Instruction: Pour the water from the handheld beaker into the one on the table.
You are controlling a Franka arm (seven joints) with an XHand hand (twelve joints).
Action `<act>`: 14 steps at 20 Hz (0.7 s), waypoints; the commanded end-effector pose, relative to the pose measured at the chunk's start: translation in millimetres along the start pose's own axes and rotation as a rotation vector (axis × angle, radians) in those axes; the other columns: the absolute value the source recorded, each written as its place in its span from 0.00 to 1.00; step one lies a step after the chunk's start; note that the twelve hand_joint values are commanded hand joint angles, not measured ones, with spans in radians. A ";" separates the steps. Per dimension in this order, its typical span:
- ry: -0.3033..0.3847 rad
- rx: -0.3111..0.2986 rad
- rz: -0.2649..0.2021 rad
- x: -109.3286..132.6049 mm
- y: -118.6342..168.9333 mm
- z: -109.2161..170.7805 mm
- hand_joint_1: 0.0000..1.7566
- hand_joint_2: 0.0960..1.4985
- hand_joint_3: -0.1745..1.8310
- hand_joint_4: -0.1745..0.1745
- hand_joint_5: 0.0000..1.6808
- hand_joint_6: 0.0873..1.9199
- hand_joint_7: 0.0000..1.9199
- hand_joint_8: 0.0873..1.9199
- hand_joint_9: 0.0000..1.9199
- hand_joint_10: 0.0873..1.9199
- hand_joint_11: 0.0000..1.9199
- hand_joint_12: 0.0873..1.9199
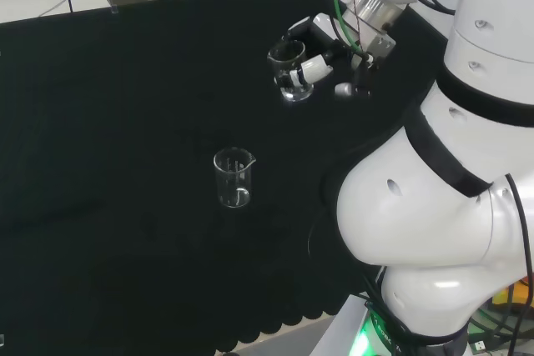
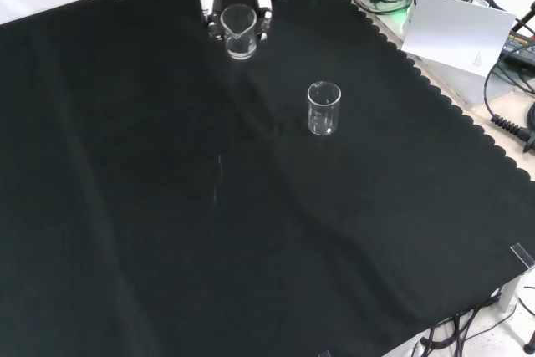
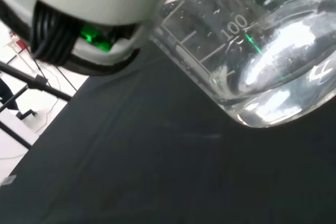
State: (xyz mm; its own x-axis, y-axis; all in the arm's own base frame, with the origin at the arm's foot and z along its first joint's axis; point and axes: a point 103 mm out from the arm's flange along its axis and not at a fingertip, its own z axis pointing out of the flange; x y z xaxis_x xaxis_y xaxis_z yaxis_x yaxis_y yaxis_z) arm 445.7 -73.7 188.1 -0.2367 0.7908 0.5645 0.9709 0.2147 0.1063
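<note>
**Held beaker upright, target apart on the cloth**

Closest to the lens, in the wrist view, sits the handheld beaker [image 3: 252, 61]: its clear base and printed scale take up the upper right of that frame, with what looks like a shallow pool of water at the bottom. In the head view this beaker [image 1: 289, 72] is in the upper middle of the frame, upright or nearly so and seemingly clear of the cloth, with the hand [image 1: 321, 54] curled round it from the right side of the frame. The front view shows the same clasp at the top centre, fingers [image 2: 265, 7] wrapped on both sides of the glass [image 2: 238, 31].

Out from there stands the table beaker [image 1: 233, 178], upright on the black cloth [image 1: 100, 206], apparently empty, its spout toward the right of the head frame. It lies below and left of the hand in the head view, below and right in the front view [image 2: 323, 109], well apart. By my reading the pour has not begun; the hand must first carry its beaker across that gap, then tip it over the open rim.
</note>
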 end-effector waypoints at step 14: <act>-0.196 0.219 -0.044 39.9 -93.7 8.7 0.75 0.29 0.56 0.00 0.74 0.41 0.68 0.40 0.84 0.29 0.70 0.42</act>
State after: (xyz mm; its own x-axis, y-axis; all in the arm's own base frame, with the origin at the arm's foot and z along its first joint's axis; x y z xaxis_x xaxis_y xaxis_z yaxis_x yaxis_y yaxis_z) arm 367.2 -66.2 195.5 -0.2743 0.8318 0.4826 0.9516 0.3071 0.0117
